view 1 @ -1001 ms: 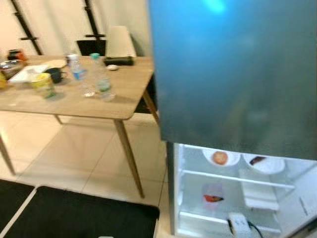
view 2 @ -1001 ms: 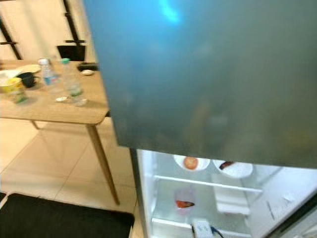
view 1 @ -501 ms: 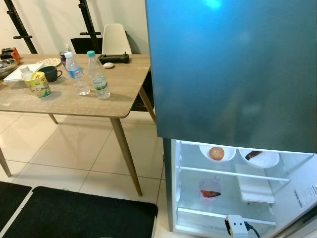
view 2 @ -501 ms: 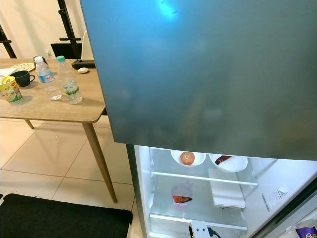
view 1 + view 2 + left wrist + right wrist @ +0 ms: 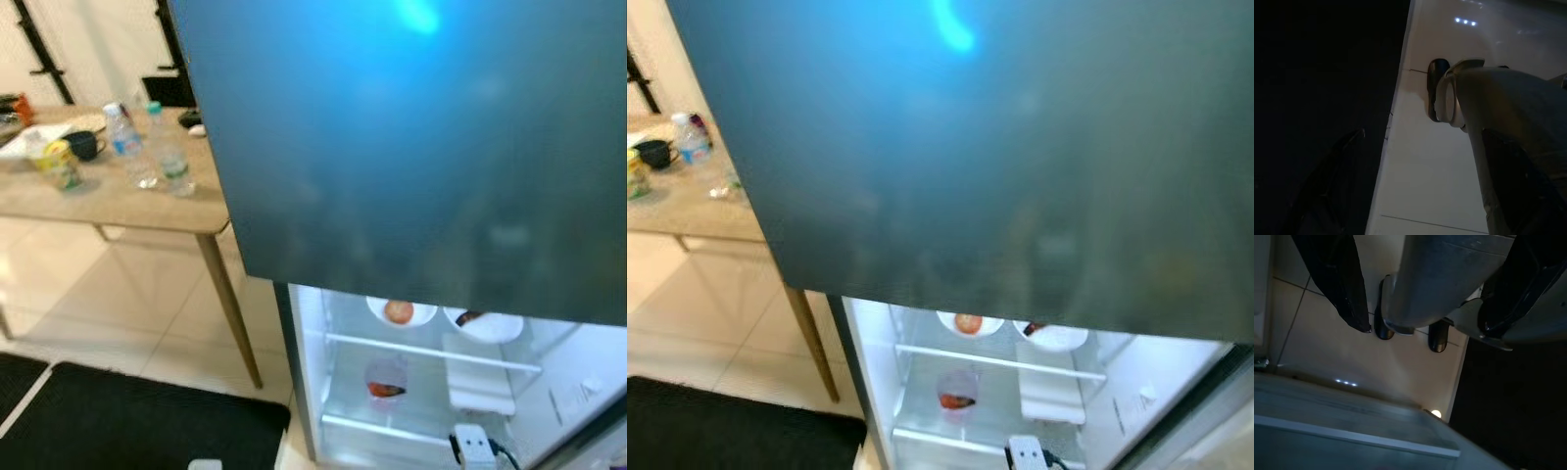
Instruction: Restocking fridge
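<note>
Fridge [image 5: 431, 147] open (labels unreadable); left pincer [image 5: 1420, 186] and right pincer [image 5: 1425, 308] spread, empty.

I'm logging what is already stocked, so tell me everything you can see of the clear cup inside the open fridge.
The clear cup stands upright on the lower shelf of the lit fridge compartment, under the white bowl holding a round reddish fruit. It looks like thin see-through plastic, with something red and dark lying in its bottom. Nothing else touches it; a white tray sits apart to its right. The picture is blurred, so finer detail is unclear.
</note>
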`<state>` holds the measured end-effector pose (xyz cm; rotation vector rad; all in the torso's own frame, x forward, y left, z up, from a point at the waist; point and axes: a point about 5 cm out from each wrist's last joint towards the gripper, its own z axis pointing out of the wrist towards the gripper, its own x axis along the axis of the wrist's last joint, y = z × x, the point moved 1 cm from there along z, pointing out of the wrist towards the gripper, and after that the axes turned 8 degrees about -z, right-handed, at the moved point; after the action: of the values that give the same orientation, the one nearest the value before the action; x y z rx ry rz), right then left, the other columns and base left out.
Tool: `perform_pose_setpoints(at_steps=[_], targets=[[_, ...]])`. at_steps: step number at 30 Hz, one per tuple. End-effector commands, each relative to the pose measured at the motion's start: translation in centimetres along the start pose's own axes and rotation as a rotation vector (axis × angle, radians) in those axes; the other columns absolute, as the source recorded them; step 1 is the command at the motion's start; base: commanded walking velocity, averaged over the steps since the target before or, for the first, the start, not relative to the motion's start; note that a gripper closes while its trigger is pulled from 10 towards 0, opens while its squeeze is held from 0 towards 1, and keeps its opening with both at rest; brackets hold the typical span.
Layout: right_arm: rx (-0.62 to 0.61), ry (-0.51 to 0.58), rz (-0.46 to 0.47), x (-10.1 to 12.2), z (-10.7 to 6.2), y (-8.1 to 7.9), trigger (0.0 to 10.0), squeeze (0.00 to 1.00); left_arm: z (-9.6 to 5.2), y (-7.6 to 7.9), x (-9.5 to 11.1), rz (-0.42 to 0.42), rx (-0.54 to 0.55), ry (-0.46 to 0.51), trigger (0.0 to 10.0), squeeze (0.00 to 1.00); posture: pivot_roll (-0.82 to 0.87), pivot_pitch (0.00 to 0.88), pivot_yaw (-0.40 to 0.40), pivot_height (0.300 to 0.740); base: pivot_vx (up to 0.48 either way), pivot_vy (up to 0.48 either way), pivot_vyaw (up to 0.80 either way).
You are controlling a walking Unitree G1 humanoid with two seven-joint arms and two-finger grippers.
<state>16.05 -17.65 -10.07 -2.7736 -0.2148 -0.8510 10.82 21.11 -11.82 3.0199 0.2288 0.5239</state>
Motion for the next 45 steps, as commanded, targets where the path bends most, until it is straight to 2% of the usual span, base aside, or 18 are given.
perform_pose_setpoints(at_steps=[1, 5, 14, 25, 27, 28, 29, 30, 31, 32, 35, 36, 37, 39, 42, 45], targets=[[0.007, -0.005, 0.003, -0.2, 0.1, -0.3, 10.0, 0.00, 0.0, 0.2, -0.8, -0.002, -0.010, -0.031, 10.0, 0.00, -0.01, 0.000, 0.019, 0.740, 0.000, 0.000, 0.00], [0.007, -0.004, 0.003, -0.1, 0.1, -0.3, 10.0, 0.00, 0.0, 0.3, -0.8, 0.011, -0.018, -0.034, 10.0, 0.00, -0.01, 0.000, 0.020, 0.740, 0.000, 0.000, 0.00], [0.006, -0.004, 0.004, -0.2, 0.1, -0.3, 10.0, 0.00, 0.0, 0.3, -0.9, 0.009, -0.020, -0.034, 10.0, 0.00, -0.01, 0.002, 0.020, 0.740, 0.000, -0.419, 0.00], [0.003, -0.007, -0.042, 0.0, 0.1, -0.2, 10.0, 0.00, 0.0, 0.3, -0.1, 0.024, -0.026, -0.004, 10.0, 0.00, -0.01, 0.003, 0.018, 0.740, 0.000, 0.000, 0.00], [-0.012, -0.003, -0.072, 0.2, 0.1, -0.1, 10.0, 0.00, 0.0, 0.2, 0.6, 0.030, -0.023, 0.026, 10.0, 0.00, -0.01, 0.003, 0.018, 0.740, 0.000, 0.000, 0.00], [-0.020, 0.010, -0.087, 0.7, 0.2, 0.0, 10.0, 0.00, 0.0, 0.2, 1.2, 0.059, -0.028, 0.052, 10.0, 0.00, -0.01, 0.005, 0.017, 0.740, 0.000, 0.000, 0.00], [-0.039, 0.046, -0.101, 1.7, 0.3, 0.2, 10.0, 0.00, 0.0, 0.2, 2.5, 0.091, -0.039, 0.105, 10.0, 0.00, -0.01, 0.007, 0.016, 0.740, 0.000, 0.000, 0.00], [-0.039, 0.046, -0.101, 1.7, 0.3, 0.2, 10.0, 0.00, 0.0, 0.2, 2.5, 0.091, -0.039, 0.105, 10.0, 0.00, -0.01, 0.007, 0.016, 0.740, 0.000, 0.000, 0.00], [-0.060, 0.093, -0.102, 3.0, 0.4, 0.6, 10.0, 0.00, -0.1, 0.3, 3.9, 0.119, -0.053, 0.162, 10.0, 0.00, -0.01, 0.007, 0.015, 0.740, 0.000, 0.000, 0.00], [-0.060, 0.093, -0.102, 3.0, 0.4, 0.6, 10.0, 0.00, -0.1, 0.3, 3.9, 0.119, -0.053, 0.162, 10.0, 0.00, -0.01, 0.007, 0.015, 0.740, 0.000, 0.000, 0.00], [-0.073, 0.140, -0.128, 4.3, 0.3, 1.1, 10.0, 0.00, -0.4, 0.7, 6.2, 0.179, -0.092, 0.240, 10.0, 0.00, -0.01, 0.010, 0.017, 0.740, 0.000, 0.000, 0.00], [-0.073, 0.140, -0.128, 4.3, 0.3, 1.1, 10.0, 0.00, -0.4, 0.7, 6.2, 0.179, -0.092, 0.240, 10.0, 0.00, -0.01, 0.010, 0.017, 0.740, 0.000, 0.000, 0.00], [-0.080, 0.159, -0.158, 5.0, 0.2, 1.5, 10.0, 0.00, -0.5, 1.0, 7.7, 0.195, -0.120, 0.291, 10.0, 0.00, -0.01, 0.015, 0.016, 0.740, 0.000, 0.000, 0.00], [-0.082, 0.162, -0.163, 5.1, 0.1, 1.6, 10.0, 0.00, -0.6, 1.1, 7.9, 0.196, -0.125, 0.300, 10.0, 0.00, -0.01, 0.015, 0.016, 0.740, 0.000, 0.000, 0.00], [-0.089, 0.189, -0.179, 5.9, -0.1, 2.3, 10.0, 0.00, -0.9, 2.3, 10.1, 0.221, -0.180, 0.373, 10.0, 0.00, -0.04, 0.029, 0.008, 0.740, 0.000, 0.000, 0.00], [-0.088, 0.210, -0.215, 6.7, -0.4, 2.8, 10.0, 0.00, -1.0, 3.9, 11.3, 0.273, -0.232, 0.420, 10.0, 0.00, -0.05, 0.035, -0.008, 0.740, 0.000, 0.000, 0.00]])
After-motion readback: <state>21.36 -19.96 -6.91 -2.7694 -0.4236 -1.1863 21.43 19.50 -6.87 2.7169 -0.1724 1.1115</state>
